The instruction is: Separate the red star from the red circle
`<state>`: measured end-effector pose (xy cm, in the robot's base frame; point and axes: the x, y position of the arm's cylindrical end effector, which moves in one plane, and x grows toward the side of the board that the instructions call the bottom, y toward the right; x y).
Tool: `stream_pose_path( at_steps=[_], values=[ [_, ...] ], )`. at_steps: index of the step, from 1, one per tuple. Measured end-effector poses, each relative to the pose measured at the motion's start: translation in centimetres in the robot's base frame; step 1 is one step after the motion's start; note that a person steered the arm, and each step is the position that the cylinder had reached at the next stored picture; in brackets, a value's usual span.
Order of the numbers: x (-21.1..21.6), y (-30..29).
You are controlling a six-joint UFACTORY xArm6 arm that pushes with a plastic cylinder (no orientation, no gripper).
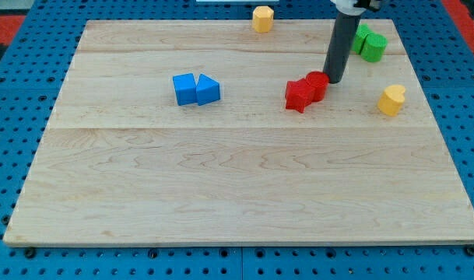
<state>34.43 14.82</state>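
The red star (299, 95) lies right of the board's middle, touching the red circle (317, 84), which sits just up and to its right. My tip (333, 81) is at the right side of the red circle, touching or almost touching it. The dark rod rises from there to the view's top.
A blue cube (184, 89) and a blue triangle (208, 90) sit together at the left of centre. A yellow hexagon (262, 18) is at the top edge. Two green blocks (370, 42) sit at the top right. A yellow heart (391, 99) lies at the right. The wooden board (244, 194) rests on a blue pegboard.
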Motion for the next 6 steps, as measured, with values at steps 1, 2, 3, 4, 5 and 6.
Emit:
stream_pose_path(
  at_steps=[1,2,3,4,5,6],
  values=[
    [1.0,0.9],
    [3.4,0.9],
    [4.1,-0.4],
    [4.1,-3.4],
    [5.0,-5.9],
    [5.4,-8.0]
  ],
)
